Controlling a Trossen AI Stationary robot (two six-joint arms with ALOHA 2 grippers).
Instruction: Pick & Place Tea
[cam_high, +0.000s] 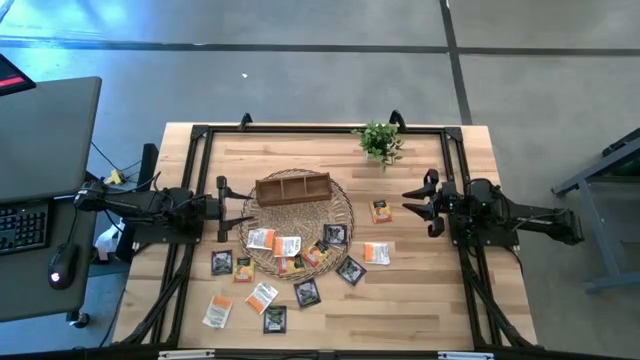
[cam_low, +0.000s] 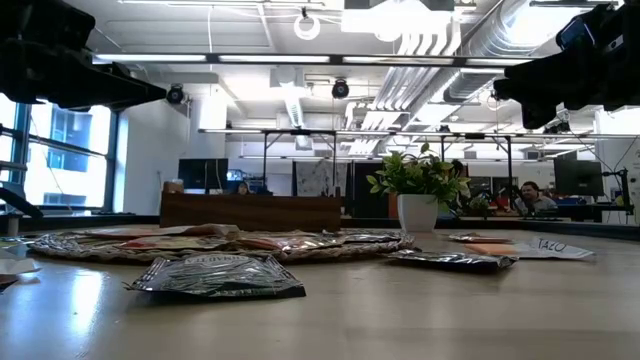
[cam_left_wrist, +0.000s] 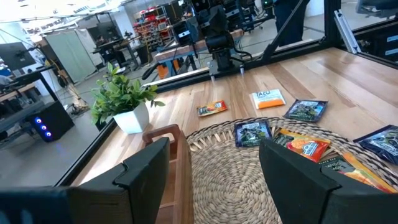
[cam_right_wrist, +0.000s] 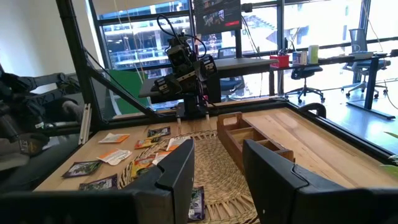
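Several small square tea packets, orange, white-and-orange and dark, lie flat. Some rest on the round woven mat (cam_high: 300, 225), such as an orange-and-white one (cam_high: 287, 245) and a dark one (cam_high: 335, 233). Others lie on the bare wood: an orange one (cam_high: 380, 211), a white-and-orange one (cam_high: 377, 252), and dark ones (cam_high: 307, 292) (cam_low: 215, 275). My left gripper (cam_high: 235, 210) (cam_left_wrist: 217, 180) hovers open at the mat's left edge. My right gripper (cam_high: 415, 205) (cam_right_wrist: 217, 171) hovers open to the right of the mat, near the orange packet. Neither touches anything.
A brown wooden divided tray (cam_high: 292, 187) (cam_right_wrist: 252, 140) stands on the far part of the mat. A small potted plant (cam_high: 380, 140) (cam_low: 415, 190) stands near the far edge. A black frame (cam_high: 320, 129) runs around the table. Bare wood shows at the near right (cam_high: 430, 300).
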